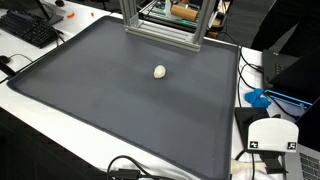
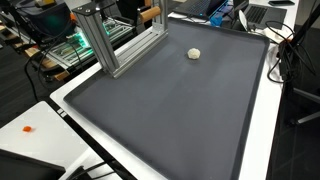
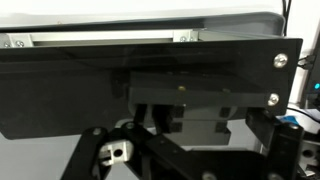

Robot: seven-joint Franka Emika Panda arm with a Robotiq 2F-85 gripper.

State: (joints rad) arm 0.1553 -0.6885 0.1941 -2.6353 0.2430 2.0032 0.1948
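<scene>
My gripper (image 3: 190, 150) shows only in the wrist view. Its two dark fingers stand wide apart at the lower left and lower right, open with nothing between them. Close in front of it is a black panel (image 3: 120, 85) with silver screws, filling most of that view. In both exterior views a small white lump (image 1: 160, 71) (image 2: 194, 54) lies alone on a large dark grey mat (image 1: 110, 115) (image 2: 170, 115). The arm and gripper do not show in either exterior view.
An aluminium frame (image 1: 165, 25) (image 2: 105, 40) stands at the mat's far edge. A black keyboard (image 1: 30, 28) lies beside the mat. A blue object (image 1: 262, 99) and a white device with markers (image 1: 272, 138) sit off the mat. Cables run along the table edges.
</scene>
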